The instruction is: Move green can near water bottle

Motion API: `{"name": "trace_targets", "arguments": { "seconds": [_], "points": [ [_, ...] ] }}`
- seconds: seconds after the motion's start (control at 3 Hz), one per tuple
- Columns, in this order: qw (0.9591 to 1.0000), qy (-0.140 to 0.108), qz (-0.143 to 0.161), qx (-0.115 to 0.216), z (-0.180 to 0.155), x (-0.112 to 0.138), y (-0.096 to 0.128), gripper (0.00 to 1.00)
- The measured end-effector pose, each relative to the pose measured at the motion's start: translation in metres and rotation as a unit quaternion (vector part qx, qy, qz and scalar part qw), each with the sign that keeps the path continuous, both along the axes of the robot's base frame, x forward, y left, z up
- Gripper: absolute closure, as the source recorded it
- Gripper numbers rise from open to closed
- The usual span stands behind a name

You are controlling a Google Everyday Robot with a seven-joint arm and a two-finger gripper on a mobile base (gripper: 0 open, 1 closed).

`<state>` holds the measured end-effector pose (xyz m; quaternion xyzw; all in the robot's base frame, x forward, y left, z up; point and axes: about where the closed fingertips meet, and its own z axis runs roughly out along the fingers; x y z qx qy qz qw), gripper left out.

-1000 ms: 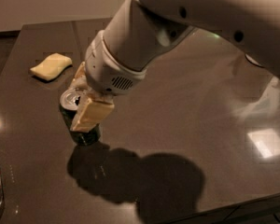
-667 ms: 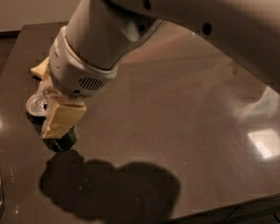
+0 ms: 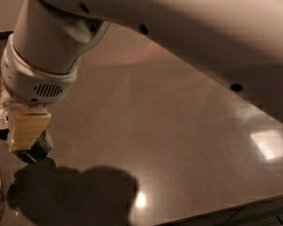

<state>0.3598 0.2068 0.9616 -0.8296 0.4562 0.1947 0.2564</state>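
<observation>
Camera view: green can [image 3: 38, 148] within tool [image 3: 19, 134]

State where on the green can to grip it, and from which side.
Grip the green can across its round side wall at mid-height, coming from above, as the pincer at the table's left edge does; the curved wall sits between its fingers.

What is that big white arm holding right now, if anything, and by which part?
The gripper, low at the view's left, is shut on the small dark green aluminium can, gripping its side wall about midway along the body.
</observation>
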Motion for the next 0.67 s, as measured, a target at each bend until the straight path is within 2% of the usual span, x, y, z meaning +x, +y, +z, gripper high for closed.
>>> {"name": "trace_targets", "arguments": {
  "seconds": [0.33, 0.67],
  "points": [
    [0.9998, -0.001, 0.010, -0.017, -0.011, -0.006, 0.008, 0.84],
    [0.9994, 0.005, 0.016, -0.031, -0.022, -0.012, 0.011, 0.61]
  ]
}}
